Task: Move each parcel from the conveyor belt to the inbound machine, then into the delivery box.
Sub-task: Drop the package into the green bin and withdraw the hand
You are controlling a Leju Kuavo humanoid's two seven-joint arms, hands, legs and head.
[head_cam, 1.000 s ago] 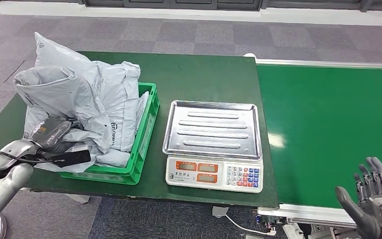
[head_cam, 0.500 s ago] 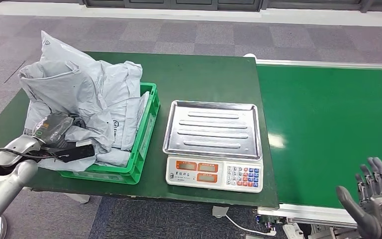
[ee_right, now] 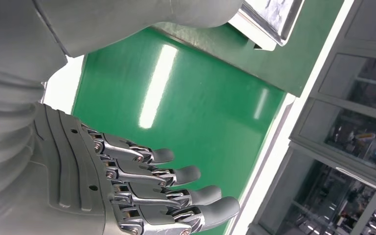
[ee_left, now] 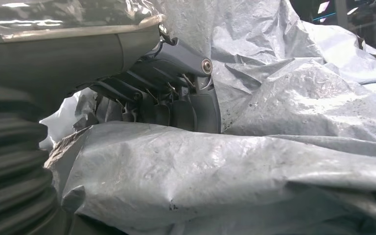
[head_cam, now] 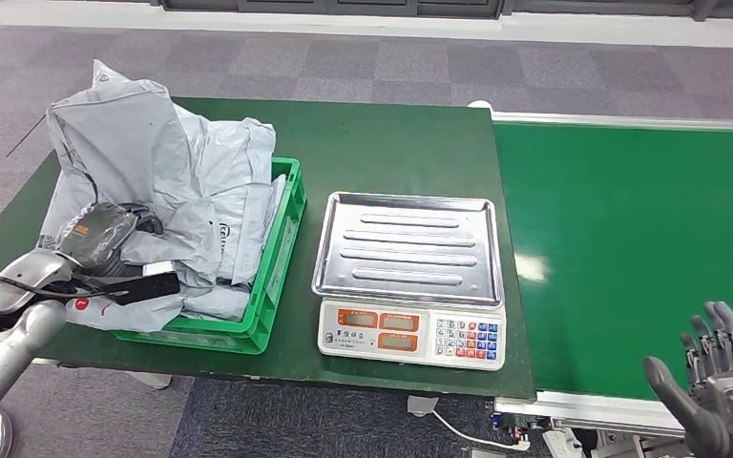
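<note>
Change: top grey parcel (head_cam: 134, 143) shifted in the green crate (head_cam: 277, 262).
Left hand (head_cam: 105, 239): I cannot tell its grip.
Right hand (head_cam: 716, 382): spread, holding nothing.
Progress: I judge conveyor belt (head_cam: 630, 239) and scale (head_cam: 408, 277) hold no parcel.

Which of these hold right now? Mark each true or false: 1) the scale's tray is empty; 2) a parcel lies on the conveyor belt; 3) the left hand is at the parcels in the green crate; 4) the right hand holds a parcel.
1) True: the scale has a bare steel tray.
2) False: the visible conveyor belt is bare.
3) True: the left hand is among the grey parcels in the green crate.
4) False: the right hand is open and holds nothing.
</note>
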